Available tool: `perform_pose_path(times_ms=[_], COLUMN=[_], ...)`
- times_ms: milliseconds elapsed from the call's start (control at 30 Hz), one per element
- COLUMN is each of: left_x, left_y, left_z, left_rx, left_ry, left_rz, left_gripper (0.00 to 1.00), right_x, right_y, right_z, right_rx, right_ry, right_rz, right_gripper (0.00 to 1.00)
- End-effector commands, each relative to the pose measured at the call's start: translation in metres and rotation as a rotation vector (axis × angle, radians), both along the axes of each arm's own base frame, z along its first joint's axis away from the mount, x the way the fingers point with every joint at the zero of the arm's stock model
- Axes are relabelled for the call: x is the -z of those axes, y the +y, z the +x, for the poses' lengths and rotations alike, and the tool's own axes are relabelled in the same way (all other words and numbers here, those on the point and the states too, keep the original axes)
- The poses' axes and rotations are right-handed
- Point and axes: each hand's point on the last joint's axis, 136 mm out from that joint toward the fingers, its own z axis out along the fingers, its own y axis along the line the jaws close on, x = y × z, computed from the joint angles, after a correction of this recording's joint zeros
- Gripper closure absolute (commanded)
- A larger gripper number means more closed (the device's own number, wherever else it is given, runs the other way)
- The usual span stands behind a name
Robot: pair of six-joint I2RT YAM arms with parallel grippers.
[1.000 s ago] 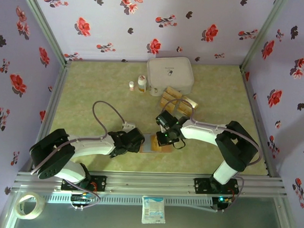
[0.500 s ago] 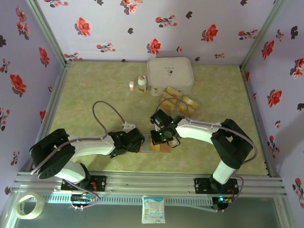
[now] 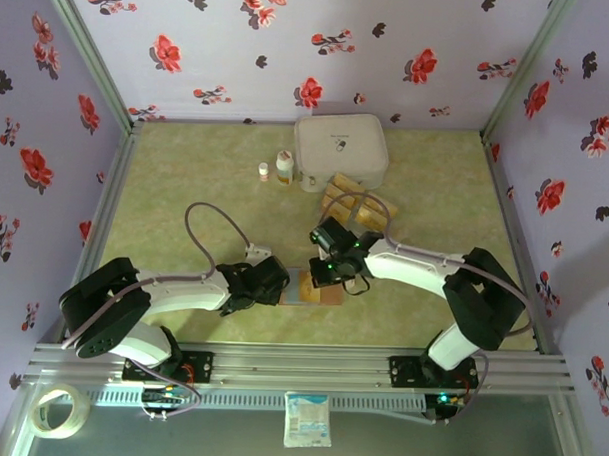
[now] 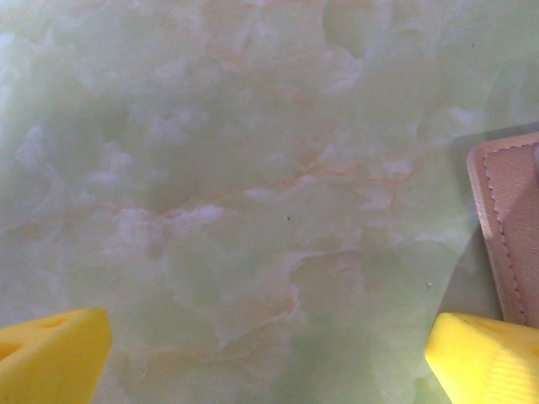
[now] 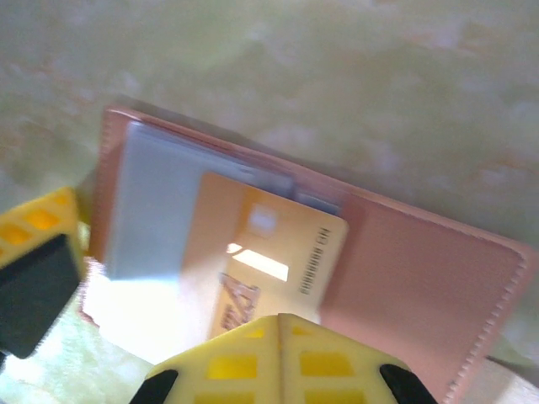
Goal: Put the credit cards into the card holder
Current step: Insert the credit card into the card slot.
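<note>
Partly hidden, a golden-yellow flat card (image 5: 269, 252) lies below the shut right gripper (image 5: 282, 324) in a reddish-brown leather wallet (image 5: 413, 278); the left gripper (image 4: 268, 358) is held wide.

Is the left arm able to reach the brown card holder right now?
Probably yes: the open left gripper sits right beside the card holder, nothing between. But the right gripper, shut and empty, hovers over it and might get bumped.
</note>
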Motion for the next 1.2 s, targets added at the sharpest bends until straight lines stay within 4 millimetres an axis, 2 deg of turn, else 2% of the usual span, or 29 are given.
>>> perform_pose_path(times_ms=[0, 300, 1167], left_x=[0.015, 0.018, 0.026], left_y=[-0.008, -0.011, -0.009], left_z=[-0.003, -0.003, -0.007], left_rx=[0.015, 0.018, 0.016], left_ry=[0.037, 0.047, 0.056], left_rz=[-0.032, -0.034, -0.048], left_gripper=[0.00, 0.00, 0.00], right_x=[0.011, 0.027, 0.022], right_y=[-0.020, -0.015, 0.040], right_z=[-0.003, -0.006, -0.004], right_rx=[0.027, 0.027, -0.039], right_ry=[0.014, 0.053, 0.068], right_rz=[-0.057, -0.050, 0.019], right_gripper=[1.00, 1.00, 1.00])
